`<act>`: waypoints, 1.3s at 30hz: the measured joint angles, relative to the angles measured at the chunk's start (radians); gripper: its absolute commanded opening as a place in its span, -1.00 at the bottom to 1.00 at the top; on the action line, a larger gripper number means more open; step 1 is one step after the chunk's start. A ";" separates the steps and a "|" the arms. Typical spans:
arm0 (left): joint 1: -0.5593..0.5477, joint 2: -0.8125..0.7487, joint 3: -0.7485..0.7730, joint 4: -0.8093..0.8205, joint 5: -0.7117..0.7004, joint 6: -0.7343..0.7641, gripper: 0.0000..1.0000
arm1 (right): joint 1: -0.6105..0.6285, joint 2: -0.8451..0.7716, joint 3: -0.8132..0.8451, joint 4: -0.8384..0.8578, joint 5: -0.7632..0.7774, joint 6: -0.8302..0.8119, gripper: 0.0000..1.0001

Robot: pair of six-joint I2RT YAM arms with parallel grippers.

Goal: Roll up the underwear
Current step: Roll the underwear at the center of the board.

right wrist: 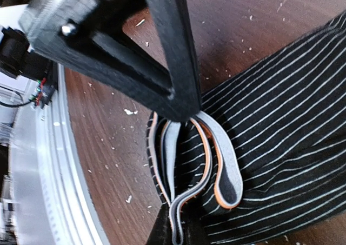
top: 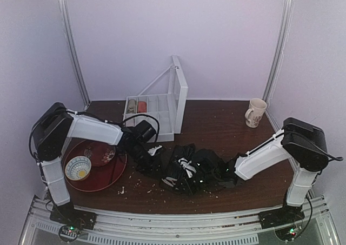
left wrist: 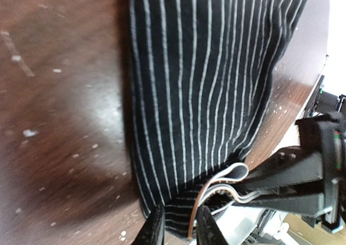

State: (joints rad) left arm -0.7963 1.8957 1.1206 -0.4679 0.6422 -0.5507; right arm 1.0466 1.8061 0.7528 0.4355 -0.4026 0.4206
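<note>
**Now comes the rolling: two hands work at folded underwear**

Laid fairly flat in dark, pinstriped folds on the worktop point(top: 216, 127), the underwear point(top: 186, 169) lies just beside the red tray point(top: 105, 181), on the side of the tray nearer the right arm. Rolling looks close, since the cloth is already mostly flat. To do this step well, the end nearest the tray probably needs a square, full-width pinch. Both ends could then be drawn apart low over the worktop, so the creases pull out without dragging fabric onto the tray's rim. The loose loops of the pale, orange-trimmed waistband point(right wrist: 219, 164) likely need laying straight first, or any roll risks coming out lopsided.

The right hand point(right wrist: 175, 231) is clamped tight on a folded edge of that waistband, at the end of the cloth farther from the tray. The left hand point(left wrist: 181, 231), at the end nearer the tray, has its fingers partly apart. A strip of striped hem lies in the gap between them, and nothing shows it pinched.
</note>
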 measured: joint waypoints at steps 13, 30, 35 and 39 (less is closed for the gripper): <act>0.017 -0.050 -0.030 0.013 -0.019 -0.014 -0.46 | -0.084 0.088 -0.039 0.211 -0.204 0.291 -1.00; 0.022 -0.120 -0.180 0.199 -0.010 -0.025 -0.23 | -0.162 0.141 0.056 0.082 -0.403 0.431 -1.00; 0.023 -0.152 -0.229 0.269 -0.012 -0.031 -0.21 | -0.193 0.165 0.116 -0.022 -0.483 0.391 -1.00; 0.023 -0.192 -0.247 0.311 -0.013 -0.034 -0.16 | -0.224 0.188 0.152 -0.082 -0.547 0.354 -1.00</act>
State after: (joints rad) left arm -0.7731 1.7039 0.8734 -0.1570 0.6296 -0.5842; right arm 0.8230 1.9942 0.9047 0.3534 -0.9493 0.7750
